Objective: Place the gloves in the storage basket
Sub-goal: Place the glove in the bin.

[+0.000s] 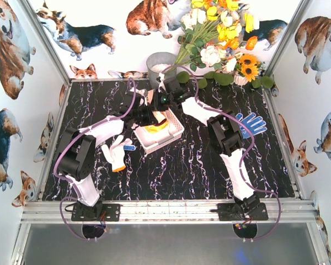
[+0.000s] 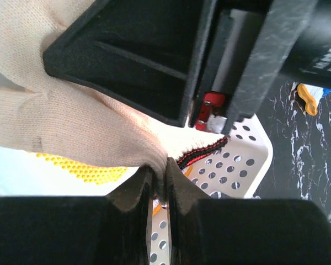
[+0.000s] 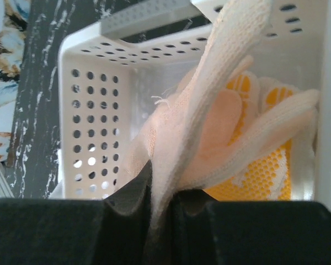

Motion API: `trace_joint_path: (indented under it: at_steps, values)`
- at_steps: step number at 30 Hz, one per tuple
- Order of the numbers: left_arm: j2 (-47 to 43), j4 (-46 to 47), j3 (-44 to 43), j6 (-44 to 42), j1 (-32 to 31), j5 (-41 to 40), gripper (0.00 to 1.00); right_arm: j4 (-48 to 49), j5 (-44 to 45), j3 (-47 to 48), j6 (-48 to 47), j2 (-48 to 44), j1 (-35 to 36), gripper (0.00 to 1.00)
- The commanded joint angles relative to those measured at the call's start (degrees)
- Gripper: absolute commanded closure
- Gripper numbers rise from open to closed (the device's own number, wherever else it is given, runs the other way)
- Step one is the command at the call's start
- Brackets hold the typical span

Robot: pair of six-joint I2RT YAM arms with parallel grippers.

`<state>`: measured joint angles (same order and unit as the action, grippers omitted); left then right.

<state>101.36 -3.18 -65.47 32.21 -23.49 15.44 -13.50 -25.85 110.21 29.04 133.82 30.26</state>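
Black marbled table (image 1: 209, 171) is occupied centrally by the basket (image 1: 154, 147). Over it, a red-cuffed glove (image 2: 71, 121) is pinched by the left gripper (image 2: 160, 178) and a white glove (image 3: 231, 61) by the right gripper (image 3: 157, 185). A blue glove (image 1: 251, 122) is seen at the basket's 3 o'clock.

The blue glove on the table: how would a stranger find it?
On the black marbled table, find the white storage basket near the middle. Right of it, beyond the right arm, the blue glove lies flat, fingers spread. It alone is blue; the loose glove on the left is white.
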Motion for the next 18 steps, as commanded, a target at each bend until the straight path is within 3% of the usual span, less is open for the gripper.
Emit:
trace_joint_path:
  at_steps: [1, 18]
  values:
    - [0.8, 0.9, 1.0, 0.3, -0.4, 6.4, 1.0, 1.1, 5.0, -2.3, -0.4, -2.4, 0.0, 1.0]
    - [0.0, -3.4, 2.6, -0.6, -1.3, 8.2, 1.0, 1.5, 5.6, -9.8, 0.1, -6.9, 0.1, 1.0]
